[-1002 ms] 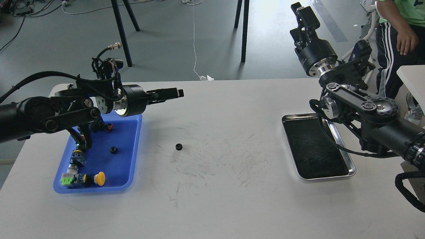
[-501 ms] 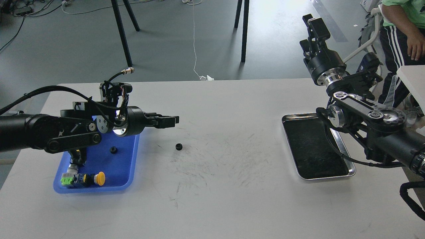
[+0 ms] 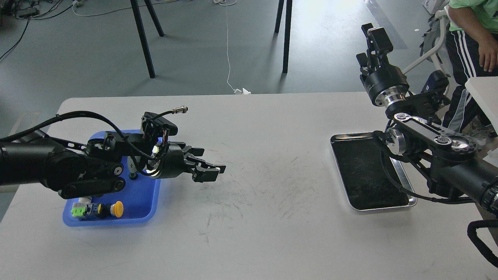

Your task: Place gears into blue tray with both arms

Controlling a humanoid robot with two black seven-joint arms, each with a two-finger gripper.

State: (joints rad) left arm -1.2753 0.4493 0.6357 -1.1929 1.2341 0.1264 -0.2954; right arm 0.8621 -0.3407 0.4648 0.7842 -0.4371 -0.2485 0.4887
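The blue tray (image 3: 144, 199) lies at the table's left. In it a small black gear (image 3: 133, 176) peeks out beside my left arm, near some coloured push-button switches (image 3: 97, 210). My left gripper (image 3: 207, 166) reaches out just past the tray's right rim, low over the table, with its fingers spread open. I see no gear on the bare table; the spot under the fingers is hidden. My right gripper (image 3: 374, 34) is held high at the far right, above the table's back edge; its fingers are spread wide open.
A silver metal tray (image 3: 409, 202) with a dark inside lies at the right, under my right arm. A person stands at the top right corner. Black tripod legs stand on the floor behind the table.
My left gripper has dropped and moved right over the spot where a gear lay on the table, and now covers it. Its fingers have spread. The right arm shifted slightly right.
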